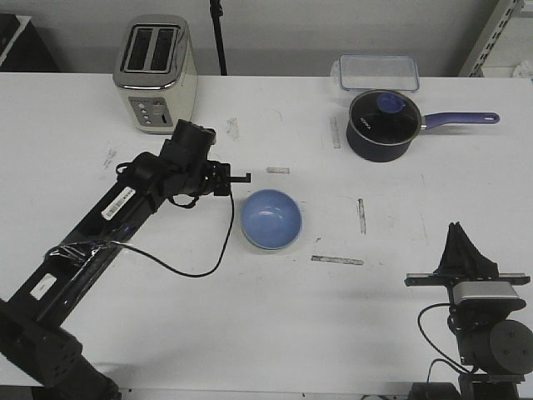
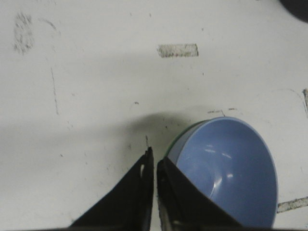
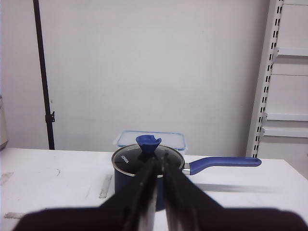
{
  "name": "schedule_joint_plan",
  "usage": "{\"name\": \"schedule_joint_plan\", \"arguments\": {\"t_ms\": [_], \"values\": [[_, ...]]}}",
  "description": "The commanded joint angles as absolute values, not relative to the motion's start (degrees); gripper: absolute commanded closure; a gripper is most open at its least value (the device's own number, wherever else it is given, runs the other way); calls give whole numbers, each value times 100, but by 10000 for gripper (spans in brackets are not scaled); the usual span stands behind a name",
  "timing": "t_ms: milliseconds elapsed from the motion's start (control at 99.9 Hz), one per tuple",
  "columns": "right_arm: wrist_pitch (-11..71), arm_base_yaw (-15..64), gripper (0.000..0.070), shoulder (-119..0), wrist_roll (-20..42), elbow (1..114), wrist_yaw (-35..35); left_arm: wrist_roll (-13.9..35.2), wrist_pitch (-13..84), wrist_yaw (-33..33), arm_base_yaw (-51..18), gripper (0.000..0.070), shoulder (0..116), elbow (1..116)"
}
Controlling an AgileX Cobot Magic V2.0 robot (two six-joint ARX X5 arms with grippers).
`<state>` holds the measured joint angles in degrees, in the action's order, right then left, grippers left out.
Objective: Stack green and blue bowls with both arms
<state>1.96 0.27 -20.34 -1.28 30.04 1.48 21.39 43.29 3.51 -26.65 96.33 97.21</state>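
Left gripper (image 1: 241,177): pressed together, holding nothing, just beside bowls at their 10 o'clock. Blue bowl (image 1: 271,218): table (image 1: 250,333) centre, nested inside green bowl (image 2: 179,139), only a rim sliver showing. Right gripper (image 3: 159,166): pressed together, at 4 o'clock, well apart from bowls.

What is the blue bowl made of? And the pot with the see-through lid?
The blue bowl looks like smooth plastic or melamine: even colour and soft shiny spots inside, though glazed ceramic is possible. It sits inside a green bowl whose rim just peeks out. The saucepan looks like dark coated metal, its lid glass with a metal rim, since you can see through it.
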Motion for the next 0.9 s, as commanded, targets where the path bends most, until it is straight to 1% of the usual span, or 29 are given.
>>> {"name": "schedule_joint_plan", "arguments": {"t_ms": [0,140,360,430,521,571,641,781,891], "values": [[128,32,690,-2027,-134,3035,148,1706,4053,270,-2613,700,9445,9572],[130,32,690,-2027,-134,3035,148,1205,2867,272,-2429,700,8753,8672],[128,32,690,-2027,-134,3035,148,591,405,272,-2071,700,7496,6823],[128,32,690,-2027,-134,3035,148,305,-294,272,-1922,700,7091,6235],[128,32,690,-2027,-137,3035,148,-172,-952,270,-1750,700,6593,5570],[128,32,690,-2027,-134,3035,148,-410,-1151,270,-1664,700,6311,5264],[128,32,690,-2027,-134,3035,148,-537,-1269,228,-1535,700,5898,4890],[130,32,690,-2027,-134,3035,148,-460,-1120,-150,-1258,700,5111,4370],[128,32,690,-2027,-134,3035,148,-152,-1007,-318,-1074,700,4493,4047]]}}
